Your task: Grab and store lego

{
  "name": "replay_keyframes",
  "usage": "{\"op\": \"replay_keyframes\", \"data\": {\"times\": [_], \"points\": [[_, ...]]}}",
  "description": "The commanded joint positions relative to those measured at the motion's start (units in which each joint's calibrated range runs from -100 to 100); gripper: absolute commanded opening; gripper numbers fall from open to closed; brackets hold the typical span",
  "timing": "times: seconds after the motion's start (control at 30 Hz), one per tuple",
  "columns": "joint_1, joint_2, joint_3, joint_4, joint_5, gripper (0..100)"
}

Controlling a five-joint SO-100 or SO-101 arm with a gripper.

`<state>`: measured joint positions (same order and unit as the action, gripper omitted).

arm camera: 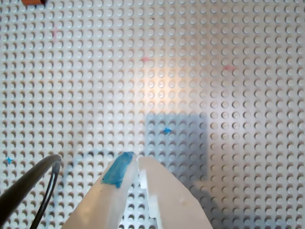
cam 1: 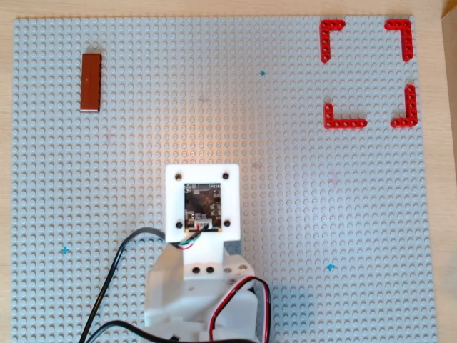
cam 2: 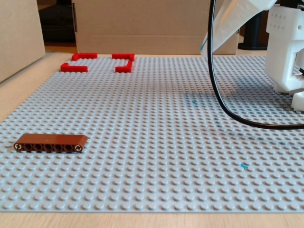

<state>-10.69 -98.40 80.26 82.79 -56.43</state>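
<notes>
Above the baseplate point(arm camera: 228, 105), gripper point(arm camera: 138, 160) seemingly closed, empty, far from lego point(cam 1: 90, 82)

Overhead view: straight down on the whole grey baseplate point(cam 1: 285, 214), arm at bottom centre. Wrist view: riding close behind the gripper point(arm camera: 138, 160), facing down and ahead. Fixed view: low, near the plate's edge, side-on to the arm. Shared by all: studded plate ahead of the gripper.
</notes>
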Motion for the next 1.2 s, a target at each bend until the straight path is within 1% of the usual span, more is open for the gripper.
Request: {"op": "replay_keyframes", "data": {"times": [0.0,0.13,0.3,0.47,0.6,0.83,1.03,1.07,1.17], "points": [[-0.2,0.7,-2.9,0.0,0.2,2],[-0.1,5.5,-5.4,-0.7,0.0,2],[-0.4,17.5,-12.8,-0.9,-0.2,2],[-2.5,30.0,-17.6,-9.1,-0.6,2],[-5.7,39.8,-22.6,-12.8,-3.2,2],[-7.0,60.0,-38.1,-13.1,-3.6,2],[-7.7,78.2,-55.4,-13.1,-3.7,2],[-8.2,81.1,-58.2,-12.8,-3.9,2],[-9.9,88.7,-66.1,-11.6,-6.8,2]]}}
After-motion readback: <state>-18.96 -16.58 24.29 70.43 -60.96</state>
